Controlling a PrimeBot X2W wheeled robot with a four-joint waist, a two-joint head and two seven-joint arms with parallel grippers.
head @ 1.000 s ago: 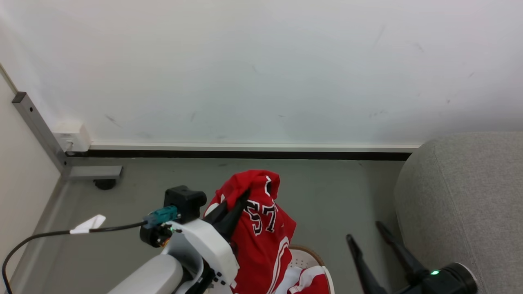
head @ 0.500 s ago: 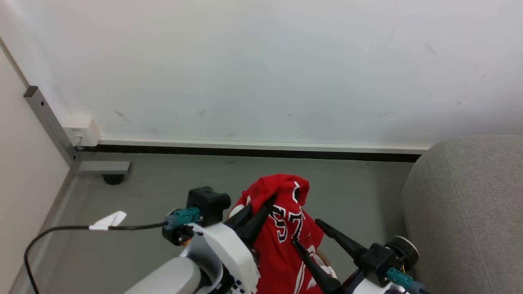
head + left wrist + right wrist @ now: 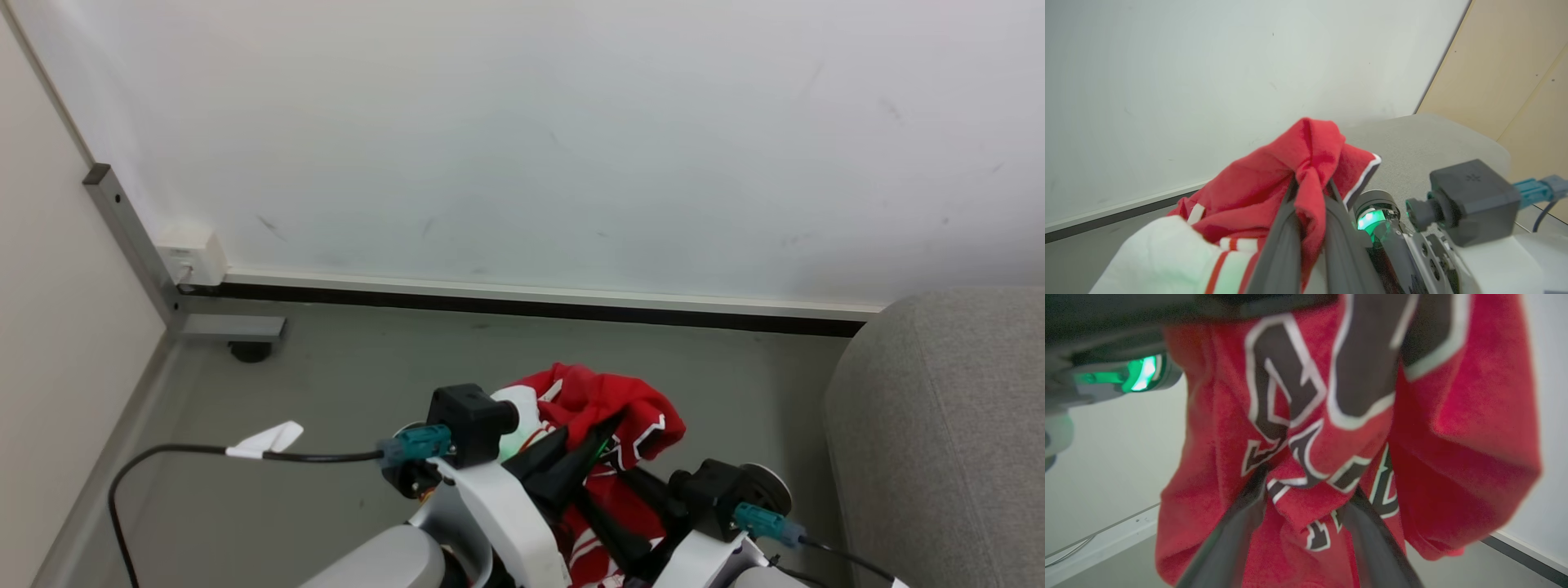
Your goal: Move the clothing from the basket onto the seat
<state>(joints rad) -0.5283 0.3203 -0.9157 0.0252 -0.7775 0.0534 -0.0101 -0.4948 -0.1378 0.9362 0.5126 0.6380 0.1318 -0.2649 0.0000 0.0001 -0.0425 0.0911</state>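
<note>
I see the clothing (image 3: 604,400) pinched in my left fingers (image 3: 1282,237) above the floor (image 3: 326,392), with a fold of it between my right fingers (image 3: 1229,535), the seat (image 3: 939,425) off to its right and the wall (image 3: 522,147) behind them.

Bunched red clothing (image 3: 604,400) near grey seat (image 3: 939,425)

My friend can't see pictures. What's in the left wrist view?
The left gripper has its two dark fingers pinched shut on a bunched fold of the red clothing, holding it up. Behind it are the grey seat and a white wall.
</note>
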